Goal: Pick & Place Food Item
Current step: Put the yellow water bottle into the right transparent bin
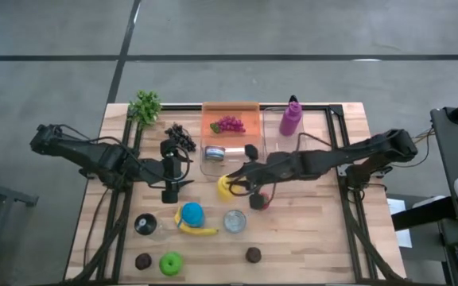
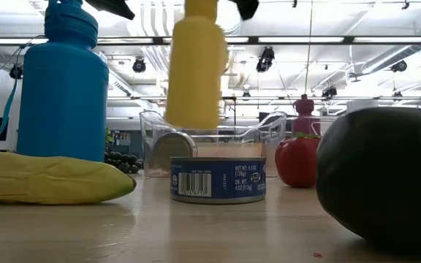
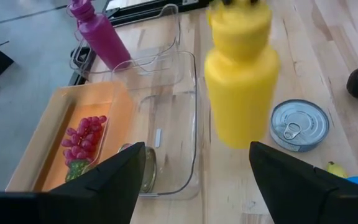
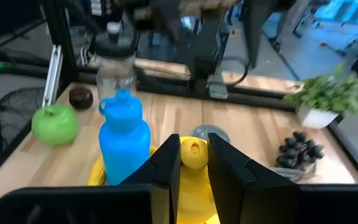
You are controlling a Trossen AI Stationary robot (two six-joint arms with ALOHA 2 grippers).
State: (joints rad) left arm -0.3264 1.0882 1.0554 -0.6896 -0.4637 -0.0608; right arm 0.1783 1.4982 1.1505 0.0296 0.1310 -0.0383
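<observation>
From where I sat, the right gripper [image 1: 230, 184] was clamped on the yellow bottle [image 3: 241, 93], holding it up off the table just beside the clear bin [image 1: 233, 151] and above the tuna can [image 2: 218, 177]. My left gripper [image 1: 172, 189] hung nearby, fingers spread, holding nothing.

My right gripper [image 1: 230, 184] reaches across to mid-table, fingers [image 4: 166, 163] closed on something yellow. My left gripper [image 1: 170, 191] waits alongside, its fingers [image 3: 114, 180] spread wide.
</observation>
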